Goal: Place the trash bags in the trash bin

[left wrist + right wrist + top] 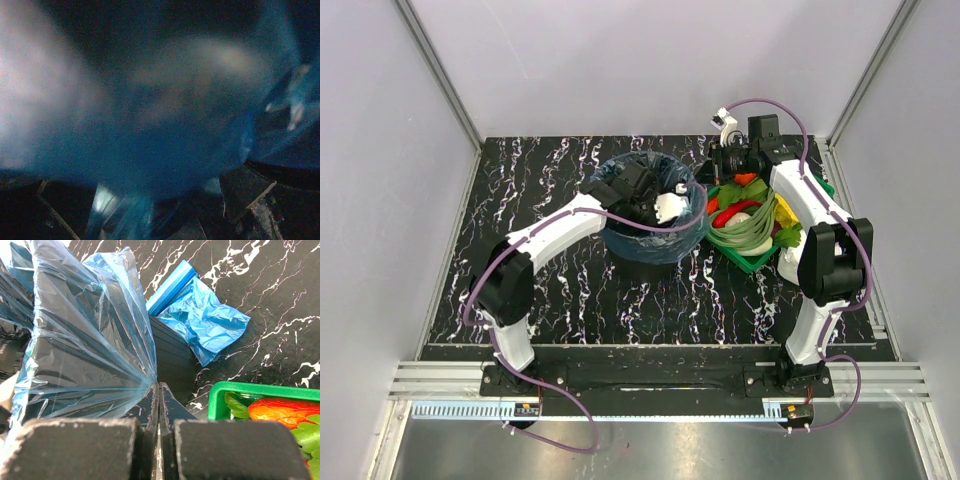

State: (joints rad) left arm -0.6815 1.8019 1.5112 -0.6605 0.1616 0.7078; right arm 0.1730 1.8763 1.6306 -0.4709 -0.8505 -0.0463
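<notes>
Right gripper [158, 386] pinches trash bag [85, 340] on trash bin [172, 355], green tray [220, 391] beside.

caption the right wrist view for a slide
Right claw shut on blue trash bag lining the trash bin; spare bags beyond

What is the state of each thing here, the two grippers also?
trash bag: draped over the bin rim
trash bin: upright, blue film over it
left gripper: open, inside the bin
right gripper: shut on the trash bag
second blue bag: crumpled on the table
green tray: holding vegetables
</notes>
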